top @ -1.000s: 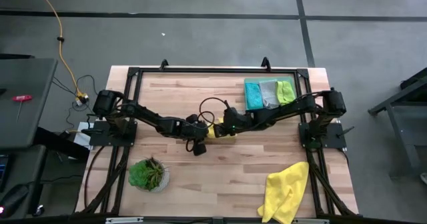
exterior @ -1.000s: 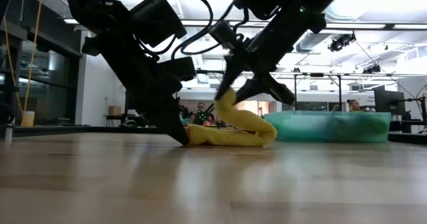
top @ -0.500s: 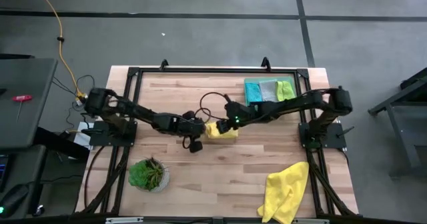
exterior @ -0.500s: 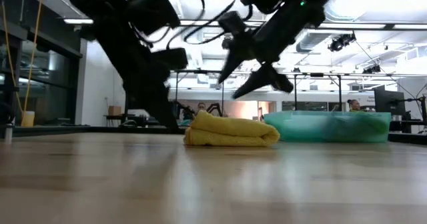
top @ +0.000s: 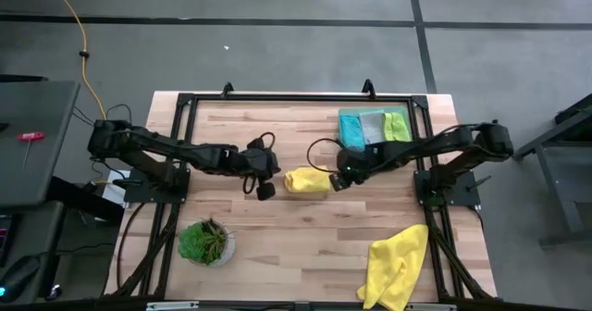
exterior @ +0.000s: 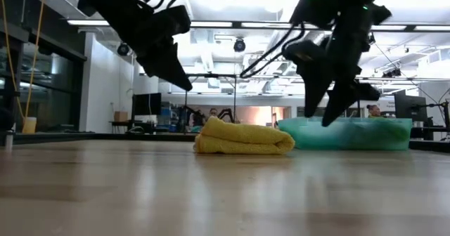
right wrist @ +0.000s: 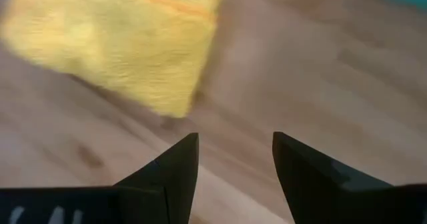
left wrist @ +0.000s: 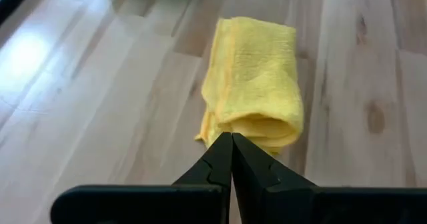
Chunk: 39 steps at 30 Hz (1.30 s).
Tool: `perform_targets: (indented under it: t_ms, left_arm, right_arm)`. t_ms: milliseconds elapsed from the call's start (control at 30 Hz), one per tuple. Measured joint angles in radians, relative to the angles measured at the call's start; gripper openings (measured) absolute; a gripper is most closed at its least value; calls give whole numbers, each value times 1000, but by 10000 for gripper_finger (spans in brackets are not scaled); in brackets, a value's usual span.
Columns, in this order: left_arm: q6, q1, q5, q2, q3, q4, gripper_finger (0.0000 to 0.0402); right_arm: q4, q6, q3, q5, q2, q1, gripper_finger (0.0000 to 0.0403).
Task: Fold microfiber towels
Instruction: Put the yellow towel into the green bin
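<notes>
Left pincer [top: 265,172] raised, fingers pressed together, right pincer [top: 339,179] raised, fingers parted, empty

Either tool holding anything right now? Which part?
Nothing held. The folded yellow towel lies free on the table; left tool shut empty, right tool open.

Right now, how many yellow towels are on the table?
2. A folded yellow towel lies mid-table between the two arms, and a loose yellow towel lies crumpled at the near right corner. More could be hidden in the stack of cloths at the far right.
</notes>
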Motion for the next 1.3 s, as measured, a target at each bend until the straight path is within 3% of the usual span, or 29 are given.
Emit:
perform_targets:
  t_ms: [200, 500, 833, 1033, 1300]
  left_arm:
    - [-15, -6, 8, 2, 0, -2, 0]
    - [-42, -3, 7, 3, 0, 0, 0]
    - [-42, -2, 0, 3, 1, 27, 0]
    - [-42, -4, 1, 3, 1, 28, 0]
    - [-56, -4, 56, 4, 1, 9, 0]
  right_arm:
    - [396, 126, -192, -22, -120, -2, 190]
    - [656, 222, -388, -42, -169, -27, 246]
    - [747, 187, -386, -119, -20, -73, 255]
    - [958, 199, -385, -123, 86, -73, 255]
    - [1031, 231, -382, -87, 177, -74, 255]
